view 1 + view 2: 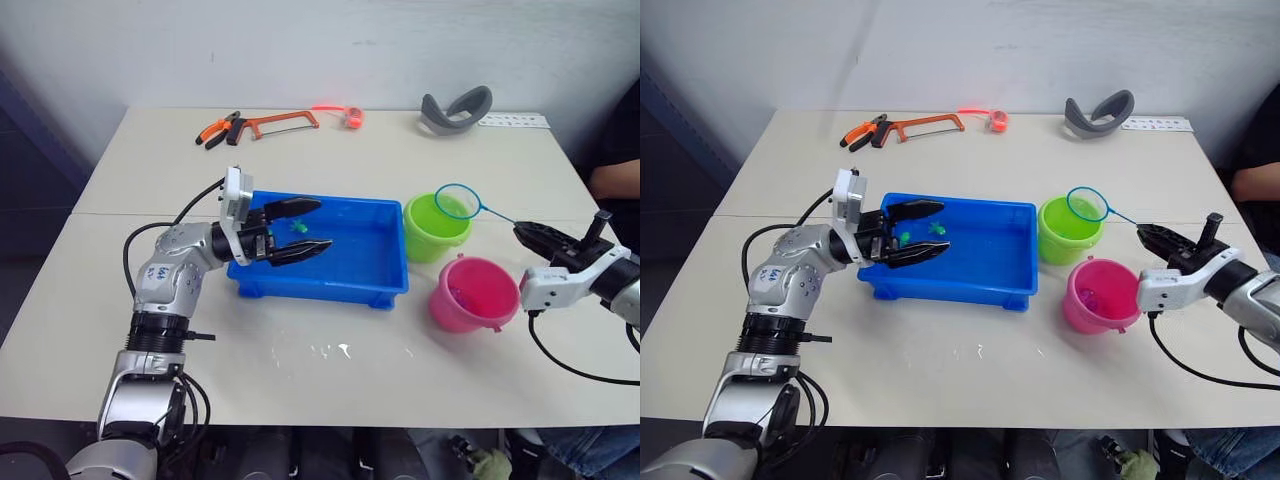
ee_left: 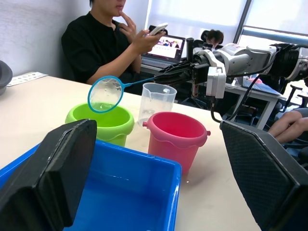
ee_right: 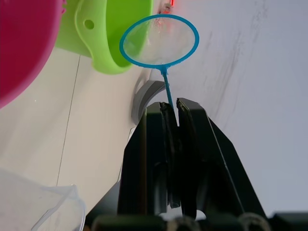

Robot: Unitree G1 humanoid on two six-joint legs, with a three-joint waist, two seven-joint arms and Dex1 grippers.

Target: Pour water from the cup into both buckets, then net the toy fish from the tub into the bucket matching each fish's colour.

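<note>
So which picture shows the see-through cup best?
The left wrist view: the cup stands whole and upright behind the pink bucket. The right wrist view catches just its rim at a corner. I cannot make it out in the eye views.

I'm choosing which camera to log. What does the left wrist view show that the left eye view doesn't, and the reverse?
Left wrist, not left eye: the cup and a laptop.
Left eye, not left wrist: a green fish in the tub, plus a hacksaw and pliers beyond it.
Both: the tub, green bucket, pink bucket, the open left hand, and the right hand shut on the net.
</note>
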